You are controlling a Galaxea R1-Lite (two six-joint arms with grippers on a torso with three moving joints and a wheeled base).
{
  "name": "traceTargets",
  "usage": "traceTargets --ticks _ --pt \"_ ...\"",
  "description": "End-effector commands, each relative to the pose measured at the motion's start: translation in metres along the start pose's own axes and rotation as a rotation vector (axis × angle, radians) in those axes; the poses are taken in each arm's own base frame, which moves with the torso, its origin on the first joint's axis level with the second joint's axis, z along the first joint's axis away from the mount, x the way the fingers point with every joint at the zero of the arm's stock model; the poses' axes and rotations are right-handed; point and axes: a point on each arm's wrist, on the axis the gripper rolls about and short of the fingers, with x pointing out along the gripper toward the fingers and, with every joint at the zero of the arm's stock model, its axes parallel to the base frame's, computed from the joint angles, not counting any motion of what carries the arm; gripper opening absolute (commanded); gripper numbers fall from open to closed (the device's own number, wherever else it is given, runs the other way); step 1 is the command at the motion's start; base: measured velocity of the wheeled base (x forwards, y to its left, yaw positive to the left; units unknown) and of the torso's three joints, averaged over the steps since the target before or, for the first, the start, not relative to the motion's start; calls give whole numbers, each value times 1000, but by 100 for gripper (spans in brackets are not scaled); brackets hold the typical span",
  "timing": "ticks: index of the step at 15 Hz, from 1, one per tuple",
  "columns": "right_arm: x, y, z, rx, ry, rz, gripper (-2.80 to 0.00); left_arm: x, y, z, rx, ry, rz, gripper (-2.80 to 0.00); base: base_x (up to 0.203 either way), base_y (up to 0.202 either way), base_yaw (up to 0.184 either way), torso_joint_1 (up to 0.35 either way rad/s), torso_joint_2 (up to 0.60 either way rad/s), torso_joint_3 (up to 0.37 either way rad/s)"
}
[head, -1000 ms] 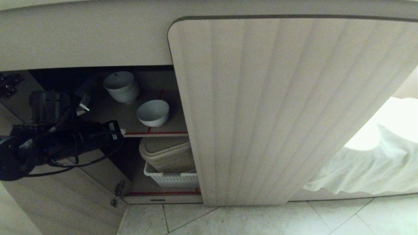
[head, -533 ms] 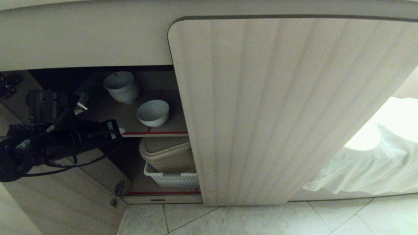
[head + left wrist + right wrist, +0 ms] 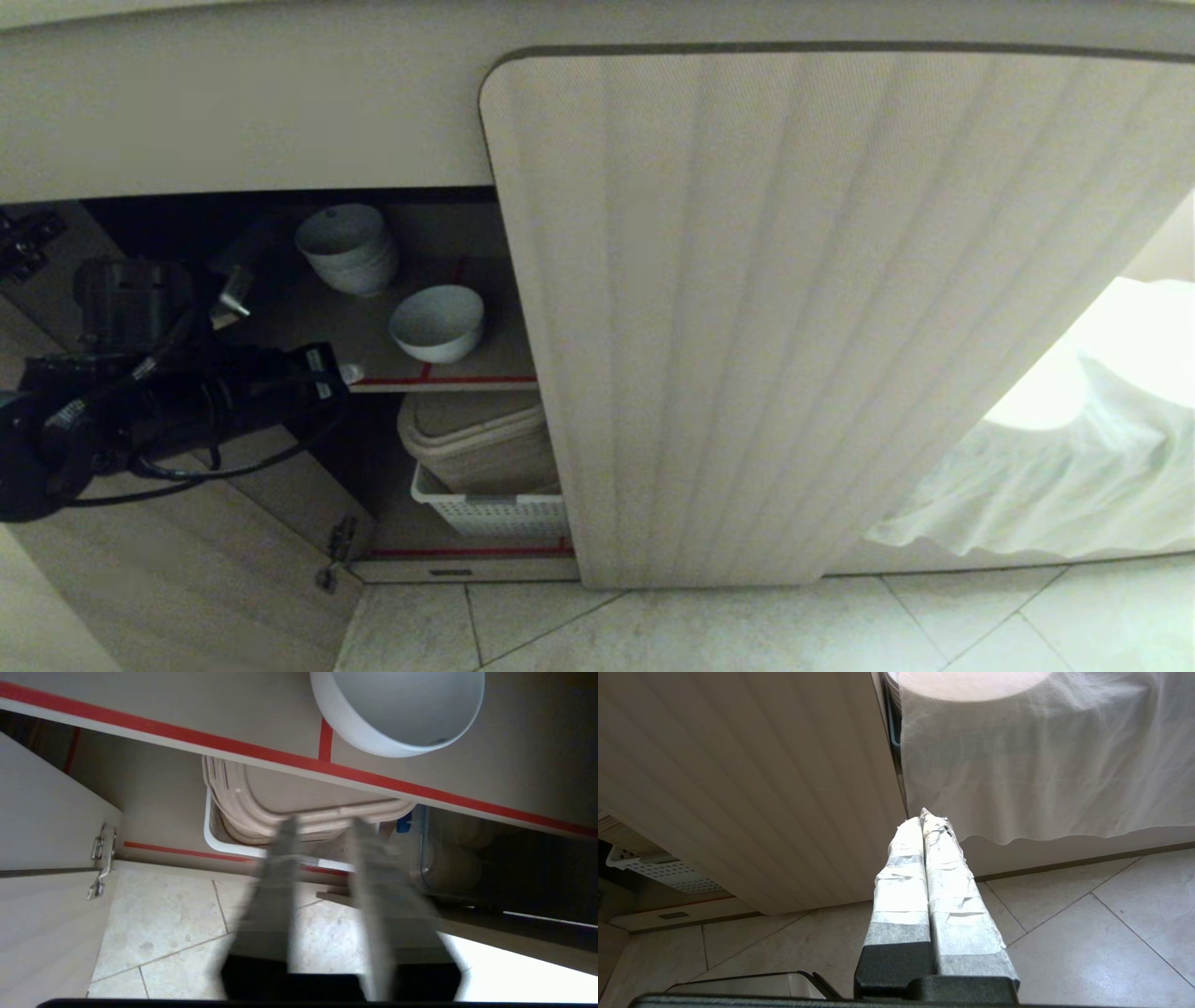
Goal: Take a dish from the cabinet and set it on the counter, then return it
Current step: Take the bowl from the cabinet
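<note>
The dish (image 3: pixel 437 322) is a small white bowl standing alone near the front of the cabinet's upper shelf (image 3: pixel 485 364), also seen in the left wrist view (image 3: pixel 397 714). My left gripper (image 3: pixel 322 826) hangs just outside and below the shelf's red front edge, to the left of the dish, open with nothing between its blurred fingers (image 3: pixel 285 858). In the head view its pale tip (image 3: pixel 344 373) sits at the shelf's edge. The cabinet's left door (image 3: pixel 187 579) is swung open and its ribbed right door (image 3: pixel 794 308) is closed. The counter's thick front (image 3: pixel 243 121) runs above. My right gripper (image 3: pixel 922 819) is parked, shut, over the floor.
A stack of white bowls (image 3: pixel 347 247) stands further back on the same shelf. Below, beige lidded tubs (image 3: pixel 476 439) sit in a white basket (image 3: pixel 495 513). A white cloth (image 3: pixel 1055 467) hangs at the right. Pale tiles (image 3: pixel 747 625) cover the floor.
My left arm has barely moved in the head view. The dish and the stack of bowls have not moved.
</note>
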Motion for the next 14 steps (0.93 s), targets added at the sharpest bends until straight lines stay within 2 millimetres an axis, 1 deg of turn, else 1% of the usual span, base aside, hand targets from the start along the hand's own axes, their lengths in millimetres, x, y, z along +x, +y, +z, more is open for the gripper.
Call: traceTargets --ticks 1,11,14 --pt "0 0 0 1 1 0 -280 0 0 0 -3 -1 2 0 0 0 0 0 0 0" --pt "0 0 0 1 1 0 -280 1 0 0 -1 -2 -4 0 0 0 0 0 0 0" --pt "0 0 0 1 1 0 -280 8 1 -1 -1 -2 -1 0 0 0 0 0 0 0"
